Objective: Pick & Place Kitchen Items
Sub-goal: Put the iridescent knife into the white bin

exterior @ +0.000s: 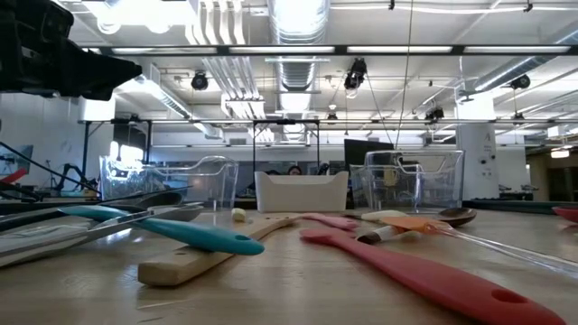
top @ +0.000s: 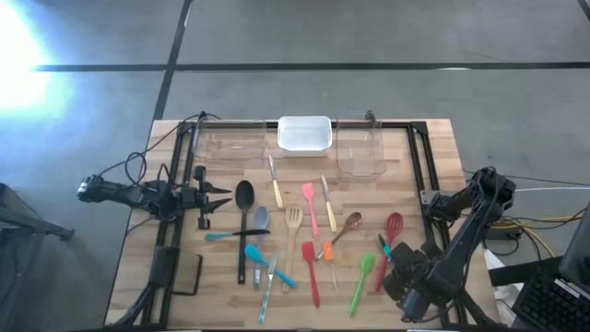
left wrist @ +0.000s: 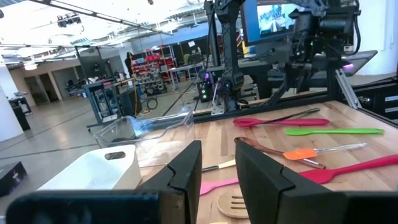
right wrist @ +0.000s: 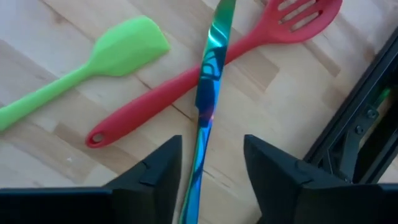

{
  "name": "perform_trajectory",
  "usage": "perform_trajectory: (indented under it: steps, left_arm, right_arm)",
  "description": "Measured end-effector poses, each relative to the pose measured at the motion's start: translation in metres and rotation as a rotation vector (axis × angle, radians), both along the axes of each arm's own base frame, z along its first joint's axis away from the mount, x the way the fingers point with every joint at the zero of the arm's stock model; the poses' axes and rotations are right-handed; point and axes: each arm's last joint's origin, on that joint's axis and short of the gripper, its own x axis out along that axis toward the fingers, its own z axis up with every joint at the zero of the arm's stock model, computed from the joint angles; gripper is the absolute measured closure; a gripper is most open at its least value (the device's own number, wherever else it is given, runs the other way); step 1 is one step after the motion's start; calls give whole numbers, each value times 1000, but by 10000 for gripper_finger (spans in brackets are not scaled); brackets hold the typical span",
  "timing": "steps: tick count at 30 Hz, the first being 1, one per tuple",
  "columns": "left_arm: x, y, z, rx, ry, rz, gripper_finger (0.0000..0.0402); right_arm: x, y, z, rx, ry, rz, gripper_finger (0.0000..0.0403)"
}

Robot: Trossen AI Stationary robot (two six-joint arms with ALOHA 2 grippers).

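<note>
Wooden butcher-block desk (top: 424, 148) seen from above, w/ approx. twenty slim long-handled utensils spread over middle and near part. At far edge, in a row: clear rectangular tub (top: 228, 146), white rectangular tub (top: 304, 135), second clear tub (top: 361, 148). Right gripper (top: 395, 260) at near-right corner of desk, low over a shiny iridescent blue-green knife (right wrist: 208, 93); jaws spread, one on each side of the blade, not pinching it. Knife lying across handle of red slotted spoon (right wrist: 205, 74), touching it; light green silicone spatula (right wrist: 74, 68) just beside, flat on wood. Left gripper (top: 221, 199) at left side of desk, pointing toward centre, near head of black ladle (top: 244, 195); jaws part-way apart, nothing between them in left wrist view. Other utensils in high view: wooden fork (top: 293, 231) approx. centre, pink spatula (top: 310, 205) beside it, red spatula (top: 312, 272) nearer front, teal spatula (top: 235, 236) lying sideways on left, small orange spatula (top: 326, 249), brown wooden spoon (top: 348, 224), wood-handled knife (top: 274, 184). Several small items near front-left too tangled to tell apart. Nothing visible inside the tubs.
</note>
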Motion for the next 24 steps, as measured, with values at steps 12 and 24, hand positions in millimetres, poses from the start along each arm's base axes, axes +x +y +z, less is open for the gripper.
perform_trajectory:
  steps: [12,24]
  left_arm:
    - [0,0,0,0,1,0,300]
    - [0,0,0,0,1,0,300]
  right_arm:
    - [-5,-2,-45,136,15,-47,230]
    - [-16,-19,-82,136,8,-68,249]
